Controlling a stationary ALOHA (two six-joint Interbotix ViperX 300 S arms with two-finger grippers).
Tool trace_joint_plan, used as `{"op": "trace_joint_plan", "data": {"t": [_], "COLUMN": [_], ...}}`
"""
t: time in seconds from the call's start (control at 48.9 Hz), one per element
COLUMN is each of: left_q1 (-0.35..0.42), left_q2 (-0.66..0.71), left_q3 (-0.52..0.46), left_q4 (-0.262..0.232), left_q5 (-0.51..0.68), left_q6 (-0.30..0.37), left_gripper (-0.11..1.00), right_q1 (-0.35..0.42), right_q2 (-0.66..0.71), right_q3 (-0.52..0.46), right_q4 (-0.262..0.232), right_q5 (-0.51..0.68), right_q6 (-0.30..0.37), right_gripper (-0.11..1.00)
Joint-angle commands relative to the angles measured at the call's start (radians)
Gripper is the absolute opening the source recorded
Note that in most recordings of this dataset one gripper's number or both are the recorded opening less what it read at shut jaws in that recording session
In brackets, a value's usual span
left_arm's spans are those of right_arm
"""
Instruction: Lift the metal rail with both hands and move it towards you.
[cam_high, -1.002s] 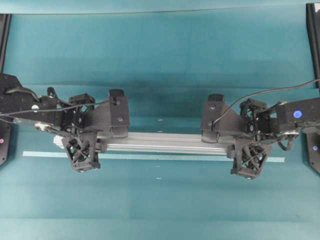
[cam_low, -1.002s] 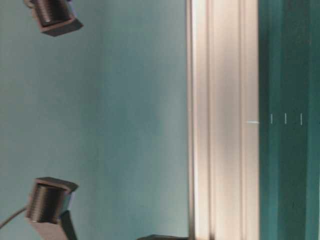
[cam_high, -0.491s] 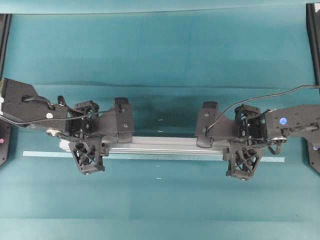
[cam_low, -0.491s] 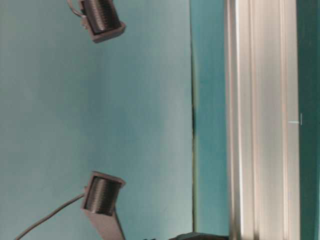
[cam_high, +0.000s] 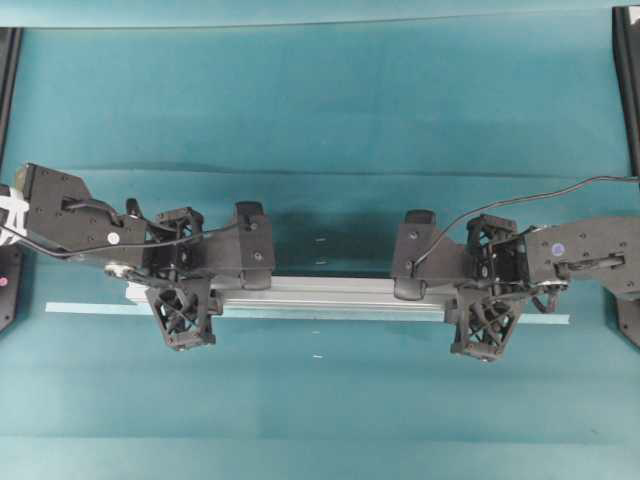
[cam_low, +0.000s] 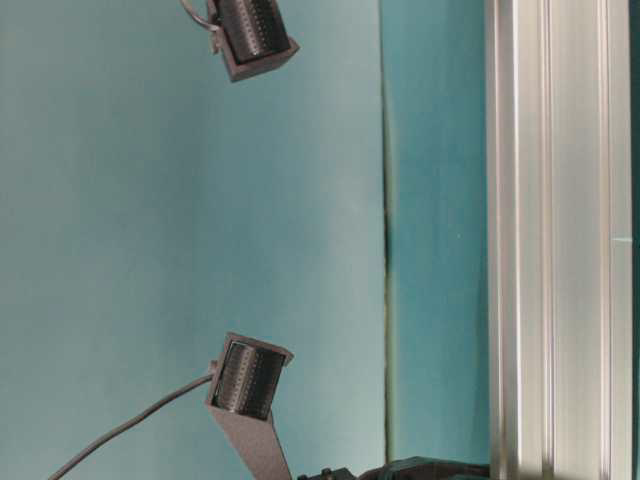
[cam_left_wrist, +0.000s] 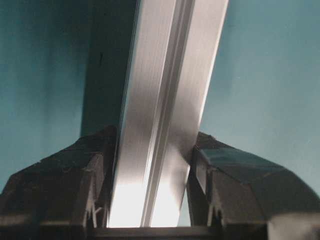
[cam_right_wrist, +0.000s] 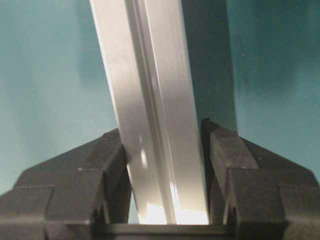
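- The metal rail (cam_high: 330, 292) is a long, straight, silver-grey aluminium bar with grooves running along its length.
- From overhead it lies level, running left to right across the middle of the view.
- The left gripper (cam_high: 185, 300), black with lattice-patterned fingers, is clamped across the rail near its left end.
- The right gripper (cam_high: 487, 310), of the same build, is clamped across the rail near its right end.
- Each wrist view shows the rail (cam_left_wrist: 160, 125) (cam_right_wrist: 155, 130) pinched between two black fingers (cam_left_wrist: 75, 180) (cam_right_wrist: 95, 180), slanting away from the camera.
- The table-level view shows the rail (cam_low: 560, 240) close up as a bright grooved band.
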Motion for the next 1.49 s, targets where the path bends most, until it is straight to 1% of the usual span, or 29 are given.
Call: {"op": "trace_joint_plan", "data": {"t": [0.0, 0.286, 0.532, 0.696, 1.33, 1.473], "left_q1": [0.018, 0.023, 0.026, 0.026, 0.026, 0.023], "left_q2": [-0.002, 0.003, 0.009, 0.012, 0.014, 0.014], "left_q3": [-0.006, -0.005, -0.006, -0.009, -0.008, -0.006], "left_q4": [-0.005, -0.005, -0.005, -0.005, -0.005, -0.005], "left_q5": [-0.009, -0.011, -0.025, -0.034, -0.046, -0.061], "left_q6": [-0.017, -0.017, -0.017, -0.017, -0.017, -0.003], "left_gripper": [0.33, 0.33, 0.33, 0.33, 0.33, 0.33], "right_q1": [-0.012, -0.015, -0.038, -0.049, -0.051, -0.051], "right_q2": [0.006, 0.028, 0.034, 0.032, 0.034, 0.031], "right_q3": [-0.006, -0.006, -0.006, -0.006, 0.003, 0.009], "right_q4": [0.003, 0.003, 0.000, -0.031, -0.029, -0.025], "right_q5": [-0.023, -0.060, -0.069, -0.066, -0.069, -0.069], "right_q6": [0.018, 0.018, 0.017, 0.017, 0.020, 0.020], "right_gripper": [0.40, 0.41, 0.41, 0.40, 0.41, 0.41]}}
